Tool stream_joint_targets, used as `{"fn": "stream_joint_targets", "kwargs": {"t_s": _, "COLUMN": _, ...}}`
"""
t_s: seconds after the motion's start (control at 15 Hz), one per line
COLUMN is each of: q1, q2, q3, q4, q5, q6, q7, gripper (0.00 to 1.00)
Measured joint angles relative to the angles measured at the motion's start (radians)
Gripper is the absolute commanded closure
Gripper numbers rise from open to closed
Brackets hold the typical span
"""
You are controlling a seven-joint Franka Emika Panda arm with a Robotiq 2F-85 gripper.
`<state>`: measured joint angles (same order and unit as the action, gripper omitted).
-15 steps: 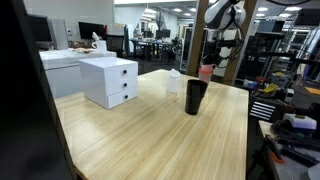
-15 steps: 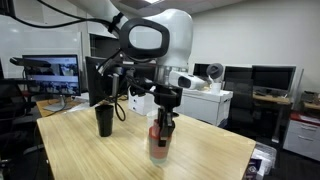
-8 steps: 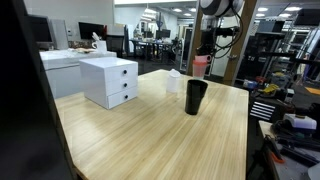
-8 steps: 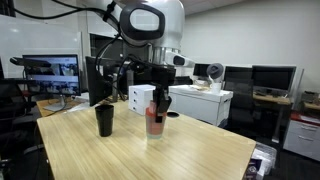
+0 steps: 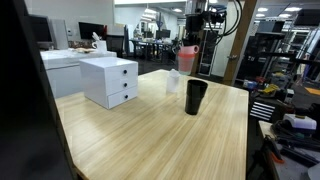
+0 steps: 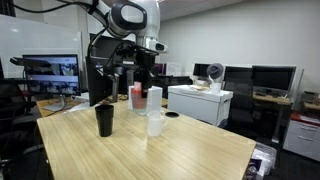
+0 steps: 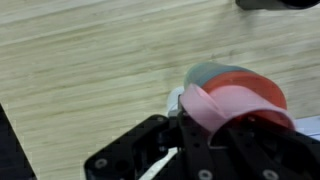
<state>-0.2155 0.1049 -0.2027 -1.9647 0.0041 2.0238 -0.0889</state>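
My gripper (image 5: 188, 45) is shut on a pink cup (image 5: 187, 58) and holds it high above the wooden table (image 5: 150, 135). In an exterior view the gripper (image 6: 141, 82) holds the pink cup (image 6: 137, 96) above and between a black cup (image 6: 104, 120) and a clear cup (image 6: 155, 124). The black cup (image 5: 196, 96) and the clear cup (image 5: 174, 82) stand upright on the table. In the wrist view the pink cup (image 7: 238, 100) fills the space between the jaws (image 7: 215, 135), with the black cup's edge (image 7: 280, 3) at the top.
A white three-drawer unit (image 5: 110, 80) stands on the table; it also shows in an exterior view (image 6: 198, 102). Monitors (image 6: 50, 72) and desks lie beyond the table's edges. A dark post (image 5: 20, 90) blocks one side of an exterior view.
The gripper has risen with the pink cup, lifting it from table level behind the black cup to well above the table, and has moved sideways toward the clear cup.
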Motion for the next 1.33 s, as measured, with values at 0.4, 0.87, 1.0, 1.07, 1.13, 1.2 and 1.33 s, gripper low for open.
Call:
{"fn": "stream_joint_targets", "kwargs": {"t_s": 0.4, "q1": 0.081, "q2": -0.069, "q3": 0.073, "q4": -0.069, "q5": -0.001, "q6": -0.026, "q7": -0.091, "gripper": 0.94}}
{"fn": "stream_joint_targets", "kwargs": {"t_s": 0.87, "q1": 0.103, "q2": -0.183, "q3": 0.086, "q4": -0.141, "q5": 0.000, "q6": -0.044, "q7": -0.208, "gripper": 0.94}}
{"fn": "stream_joint_targets", "kwargs": {"t_s": 1.0, "q1": 0.103, "q2": -0.215, "q3": 0.083, "q4": -0.160, "q5": 0.002, "q6": -0.062, "q7": -0.238, "gripper": 0.94}}
{"fn": "stream_joint_targets", "kwargs": {"t_s": 1.07, "q1": 0.103, "q2": -0.230, "q3": 0.081, "q4": -0.172, "q5": 0.002, "q6": -0.068, "q7": -0.251, "gripper": 0.94}}
{"fn": "stream_joint_targets", "kwargs": {"t_s": 1.13, "q1": 0.103, "q2": -0.244, "q3": 0.079, "q4": -0.183, "q5": 0.002, "q6": -0.073, "q7": -0.263, "gripper": 0.94}}
{"fn": "stream_joint_targets", "kwargs": {"t_s": 1.2, "q1": 0.103, "q2": -0.259, "q3": 0.076, "q4": -0.197, "q5": 0.002, "q6": -0.077, "q7": -0.273, "gripper": 0.94}}
{"fn": "stream_joint_targets", "kwargs": {"t_s": 1.33, "q1": 0.103, "q2": -0.278, "q3": 0.071, "q4": -0.220, "q5": 0.002, "q6": -0.084, "q7": -0.283, "gripper": 0.94}}
